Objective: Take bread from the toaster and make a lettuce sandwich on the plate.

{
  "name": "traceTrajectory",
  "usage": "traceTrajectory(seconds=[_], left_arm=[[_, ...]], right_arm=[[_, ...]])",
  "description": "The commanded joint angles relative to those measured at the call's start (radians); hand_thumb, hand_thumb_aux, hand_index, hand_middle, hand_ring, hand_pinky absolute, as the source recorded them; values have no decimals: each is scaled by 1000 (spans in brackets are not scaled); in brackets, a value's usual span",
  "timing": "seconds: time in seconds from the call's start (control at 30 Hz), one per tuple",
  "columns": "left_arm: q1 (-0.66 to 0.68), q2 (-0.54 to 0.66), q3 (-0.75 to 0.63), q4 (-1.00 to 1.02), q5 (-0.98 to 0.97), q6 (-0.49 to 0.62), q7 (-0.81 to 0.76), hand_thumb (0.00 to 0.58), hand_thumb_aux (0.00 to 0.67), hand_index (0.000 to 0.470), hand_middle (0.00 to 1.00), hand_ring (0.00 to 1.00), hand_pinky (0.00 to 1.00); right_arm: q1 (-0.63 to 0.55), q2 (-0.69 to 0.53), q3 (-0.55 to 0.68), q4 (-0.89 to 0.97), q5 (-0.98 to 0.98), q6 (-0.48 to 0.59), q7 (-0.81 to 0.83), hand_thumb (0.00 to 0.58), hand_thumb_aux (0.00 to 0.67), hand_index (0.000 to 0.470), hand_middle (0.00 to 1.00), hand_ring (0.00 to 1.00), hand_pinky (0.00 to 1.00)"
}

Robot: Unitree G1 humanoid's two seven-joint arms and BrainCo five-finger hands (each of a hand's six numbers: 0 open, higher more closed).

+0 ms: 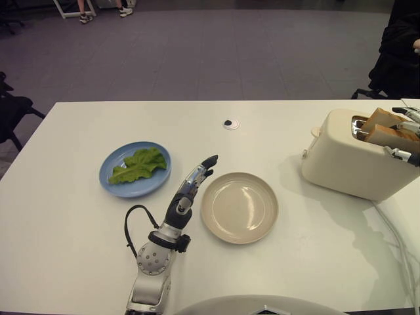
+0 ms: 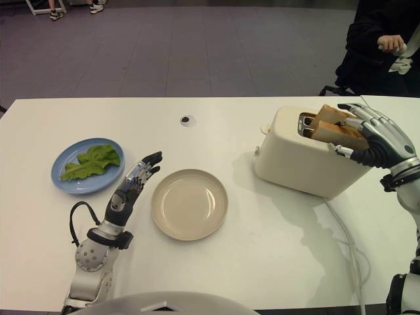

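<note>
A cream toaster [image 2: 295, 164] stands at the right of the white table with two bread slices [image 2: 335, 133] sticking up out of its slots. My right hand [image 2: 380, 141] is at the toaster's top right, its fingers curled around the nearer slice, thumb below and fingers above. An empty beige plate [image 2: 189, 204] sits in the middle. At the left, a blue plate [image 2: 69, 184] holds a lettuce leaf [image 2: 92, 161]. Between the two plates my left hand [image 2: 128, 190] rests with its fingers stretched out, holding nothing.
A small round black-and-white cap [image 2: 188, 120] lies toward the table's far edge. The toaster's white cord [image 2: 348, 249] trails down the right side toward the front edge. A seated person in dark clothes [image 2: 377, 46] is beyond the far right corner.
</note>
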Motion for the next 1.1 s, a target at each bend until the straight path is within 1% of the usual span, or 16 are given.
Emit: traceTrajectory(seconds=[0.03,0.07,0.1,0.13,0.3,0.4,0.47,0.57,0.67,0.73,0.8,0.87,0.93,0.97,1.03,1.1], left_arm=[[-6,3,-2,7,0,13,-4,0,0,0,0,0,0],[-6,3,-2,7,1,13,-4,0,0,0,0,0,0],[-5,4,-1,6,0,13,-4,0,0,0,0,0,0],[-4,4,0,5,-1,12,-4,0,0,0,0,0,0],[2,6,2,0,0,10,-2,0,0,0,0,0,0],[1,5,2,0,1,11,-1,0,0,0,0,0,0],[1,4,1,0,1,11,0,0,0,0,0,0,0],[1,-1,1,6,3,7,5,0,0,0,0,0,0],[-4,-4,1,11,3,6,6,0,0,0,0,0,0],[-7,-7,2,16,2,4,8,0,0,0,0,0,0],[-9,-7,7,19,-1,2,8,0,0,0,0,0,0],[-13,-5,19,25,-5,-3,10,0,0,0,0,0,0],[-21,-2,35,36,-12,-13,11,0,0,0,0,0,0],[-27,0,45,42,-15,-19,11,0,0,0,0,0,0],[-40,3,68,52,-22,-33,11,0,0,0,0,0,0],[-48,8,94,51,-34,-41,14,0,0,0,0,0,0]], right_arm=[[-7,-24,50,30,15,-10,4,566,568,398,0,0,0],[-8,-25,57,28,28,-16,7,568,575,404,0,0,0],[-11,-26,65,23,40,-19,12,575,607,426,0,0,0],[-13,-26,72,18,53,-21,19,580,670,470,0,0,0],[-19,-25,91,-19,116,-26,47,580,670,470,0,0,0],[-35,-30,72,-43,216,-29,97,580,670,470,0,0,0],[-59,-39,45,-79,345,-7,170,580,670,470,0,0,0],[-115,-51,5,-156,555,80,303,580,670,470,0,0,0],[-155,-63,-42,-279,741,215,430,580,670,470,0,0,0],[-140,-49,-56,-443,916,370,535,580,670,470,0,0,0],[-76,-18,-30,-654,1094,558,624,580,670,470,0,0,0],[0,22,39,-856,1225,729,671,580,670,470,0,0,0],[31,78,139,-1008,1308,894,673,580,670,470,0,0,0],[33,118,207,-1053,1307,975,671,580,670,470,0,0,0],[14,204,346,-1063,1231,1102,666,580,670,470,0,0,0],[-11,284,463,-1002,1110,1165,664,580,670,470,0,0,0]])
